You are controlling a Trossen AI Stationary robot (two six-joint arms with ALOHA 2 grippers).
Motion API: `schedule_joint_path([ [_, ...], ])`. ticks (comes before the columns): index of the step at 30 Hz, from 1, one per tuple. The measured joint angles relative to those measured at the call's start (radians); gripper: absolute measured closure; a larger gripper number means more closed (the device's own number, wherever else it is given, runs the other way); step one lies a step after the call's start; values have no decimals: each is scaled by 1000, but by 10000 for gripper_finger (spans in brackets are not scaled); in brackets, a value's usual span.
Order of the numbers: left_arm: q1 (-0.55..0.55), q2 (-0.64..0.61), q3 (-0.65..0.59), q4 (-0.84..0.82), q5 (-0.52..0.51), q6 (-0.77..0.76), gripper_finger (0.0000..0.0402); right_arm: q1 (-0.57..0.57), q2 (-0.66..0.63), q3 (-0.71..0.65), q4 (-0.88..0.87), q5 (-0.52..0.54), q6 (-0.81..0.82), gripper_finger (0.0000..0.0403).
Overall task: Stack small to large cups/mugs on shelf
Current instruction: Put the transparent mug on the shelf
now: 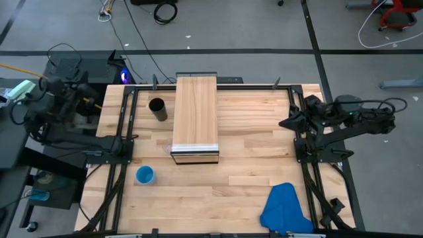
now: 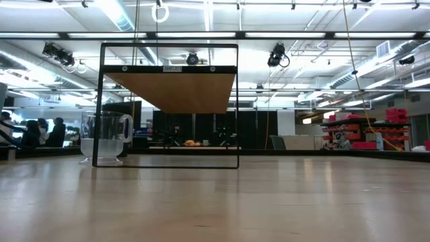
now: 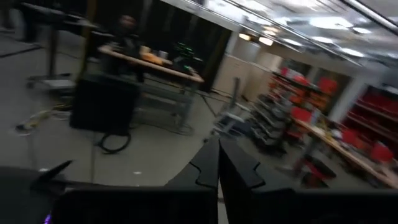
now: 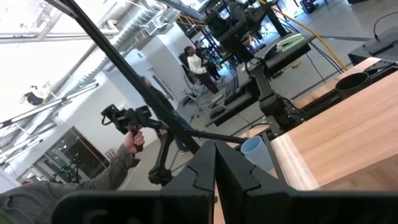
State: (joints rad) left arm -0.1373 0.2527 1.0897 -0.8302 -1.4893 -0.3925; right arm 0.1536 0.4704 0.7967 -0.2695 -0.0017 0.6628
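Light-wood slats make up the desk [image 1: 251, 165], framed by dark rails along both long sides. On it stands the shelf [image 1: 195, 116], a long narrow board of the same pale wood with a silvery-white front edge, raised on a thin black frame; the low view shows its underside lifted well above the desk surface. Black cup [image 1: 157, 108]: tall cylinder, upright, open mouth up, just beside the shelf on the left arm's side, not touching it. Blue cup [image 1: 145, 175]: bright plastic, round, upright, near the desk's front on the same side, well apart from the black cup. Glass mug [image 2: 106, 137]: clear, with a handle, upright beside the shelf frame's leg in the low view; in the high view only a faint glint near the shelf's front corner, hard to make out. Blue cloth [image 1: 285, 208]: soft, crumpled, at the desk's front on the right arm's side. Left end effector [image 3: 218, 163]: fingers pressed together, holding nothing, arm folded back off the desk's left edge, its wrist camera aimed out into the room. Right end effector [image 4: 215, 163]: fingers pressed together, empty, arm folded at the desk's right edge, facing across the desk. Wide bare wood lies between the shelf and the right rail. A person's hand [image 4: 133, 140] shows beyond the desk in the right wrist view.
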Motion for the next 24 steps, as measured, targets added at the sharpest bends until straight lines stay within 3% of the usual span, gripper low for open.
schedule_joint_path([
  [3,28,-1,-2,3,159,54,368,0,14,0,0,-5,8,387],
  [11,30,-1,5,36,731,138,350,0,60,0,1,-40,61,387],
  [20,-19,30,5,-192,937,-98,349,0,79,0,8,-68,105,387],
  [24,-58,38,5,-309,971,-263,343,0,78,0,9,-69,105,387],
])
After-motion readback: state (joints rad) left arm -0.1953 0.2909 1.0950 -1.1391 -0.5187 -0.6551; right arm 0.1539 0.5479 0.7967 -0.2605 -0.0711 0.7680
